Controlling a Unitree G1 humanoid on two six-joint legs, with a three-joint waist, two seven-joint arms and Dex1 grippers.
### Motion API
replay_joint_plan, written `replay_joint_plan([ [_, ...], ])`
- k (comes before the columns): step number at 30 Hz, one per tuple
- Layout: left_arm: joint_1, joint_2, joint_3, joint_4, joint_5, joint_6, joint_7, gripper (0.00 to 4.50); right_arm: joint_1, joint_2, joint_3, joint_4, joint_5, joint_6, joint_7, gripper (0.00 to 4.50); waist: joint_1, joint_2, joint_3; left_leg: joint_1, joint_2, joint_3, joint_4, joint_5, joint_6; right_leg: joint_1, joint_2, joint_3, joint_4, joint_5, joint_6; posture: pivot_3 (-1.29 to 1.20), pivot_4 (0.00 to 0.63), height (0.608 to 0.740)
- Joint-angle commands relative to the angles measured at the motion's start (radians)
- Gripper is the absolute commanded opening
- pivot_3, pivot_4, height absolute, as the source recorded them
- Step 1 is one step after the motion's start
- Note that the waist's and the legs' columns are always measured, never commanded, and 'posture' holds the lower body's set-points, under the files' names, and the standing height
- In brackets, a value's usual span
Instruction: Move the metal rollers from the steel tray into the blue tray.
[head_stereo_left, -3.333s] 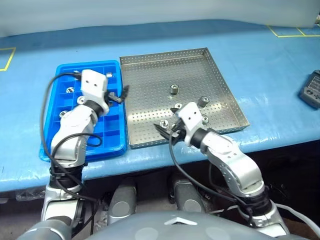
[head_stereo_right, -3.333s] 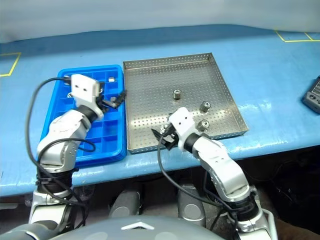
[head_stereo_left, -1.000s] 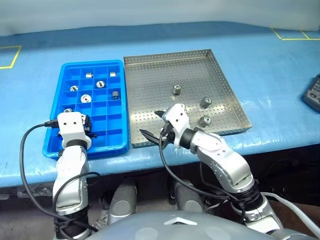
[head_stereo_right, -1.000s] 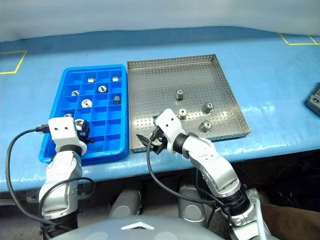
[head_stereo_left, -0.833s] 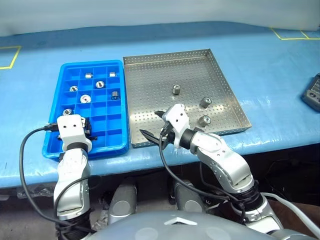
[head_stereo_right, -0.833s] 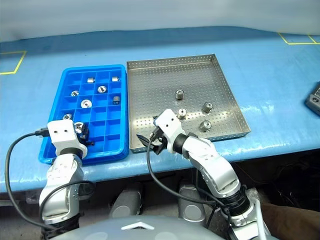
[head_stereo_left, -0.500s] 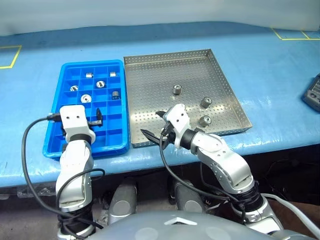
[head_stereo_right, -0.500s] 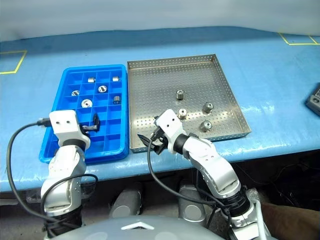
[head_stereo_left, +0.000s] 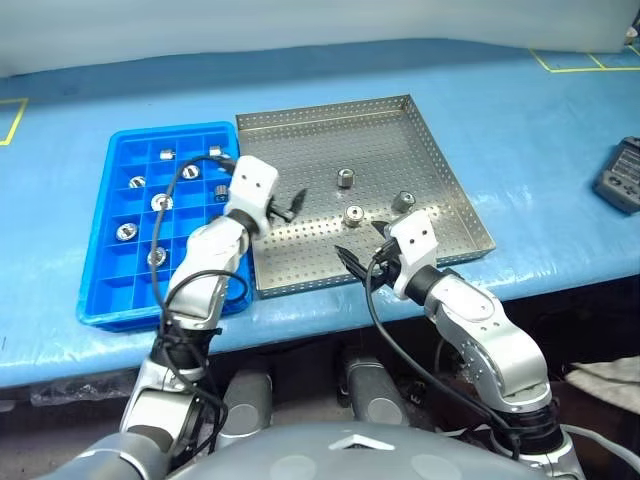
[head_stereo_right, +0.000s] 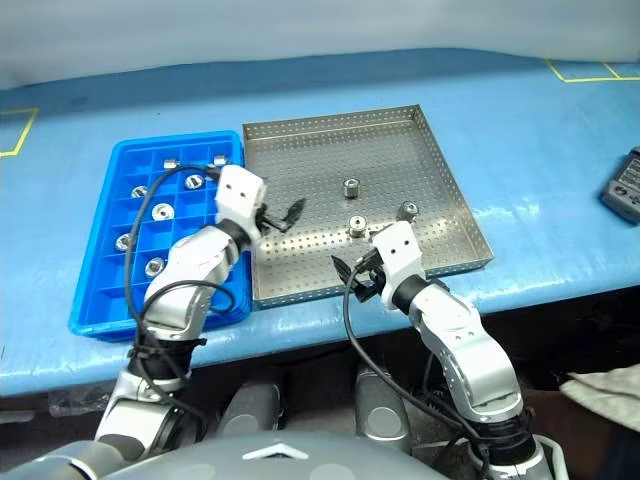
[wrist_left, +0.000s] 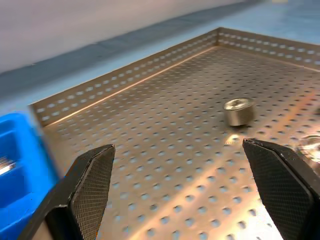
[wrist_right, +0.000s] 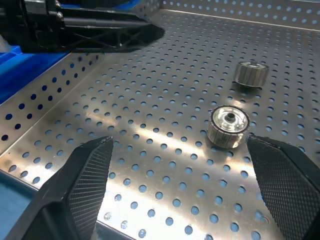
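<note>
Both my left gripper (head_stereo_left: 291, 206) and right gripper (head_stereo_left: 357, 262) stand apart and empty over the steel tray (head_stereo_left: 300, 265). The metal rollers (wrist_right: 228, 126) look small, hard, dense and probably slippery, so I pinch each across its ribbed side.

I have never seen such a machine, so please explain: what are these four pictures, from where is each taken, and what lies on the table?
This is a humanoid robot with two arms, each ending in a gripper of two black fingers. Two pictures come from cameras in its head, looking down over the arms. The other two come from cameras on the wrists, looking along the fingers.

A blue table carries a blue tray with small compartments and, beside it, a steel tray full of holes. Small metal rollers lie in both trays; three are visible in the steel one. A dark device lies near the table's edge.

The left gripper and the right gripper are over the steel tray. Both are open and hold nothing.
</note>
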Motion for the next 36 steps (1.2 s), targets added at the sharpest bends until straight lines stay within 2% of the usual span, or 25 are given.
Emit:
replay_joint_plan([
  [1,-0.06,-0.032,-0.06,0.078,0.01,-0.032,-0.033,4.47,0.019,0.006,-0.015,-0.057,-0.002,0.006,-0.024,4.5,-0.012,0.0,0.0,0.0,0.0,0.0,0.0,0.0,0.0,0.0,0.0,0.0,0.0,0.0,0.0,-0.15,0.15,0.74],
  [7,-0.128,-0.104,-0.098,0.234,0.013,-0.048,-0.037,4.47,0.04,0.018,-0.01,-0.071,-0.007,0.009,-0.048,4.5,-0.03,0.0,0.0,0.0,0.0,0.0,0.001,0.0,0.0,0.0,0.0,0.0,0.0,0.0,0.0,-0.17,0.15,0.74],
  [17,-0.193,-0.123,-0.17,0.449,0.059,-0.108,-0.101,4.47,0.019,0.028,0.007,-0.055,-0.015,0.003,-0.053,4.5,-0.045,0.0,0.0,0.0,0.0,0.0,0.001,0.0,0.0,0.0,0.0,0.001,0.0,0.0,0.0,-0.17,0.15,0.74],
  [36,-0.175,-0.127,-0.136,0.435,0.079,-0.122,-0.066,4.47,0.0,0.038,0.022,-0.032,-0.016,-0.006,-0.044,4.5,-0.043,0.0,0.0,0.0,0.0,0.0,0.001,0.0,0.0,0.0,0.0,0.001,0.0,0.0,0.001,-0.14,0.15,0.74],
])
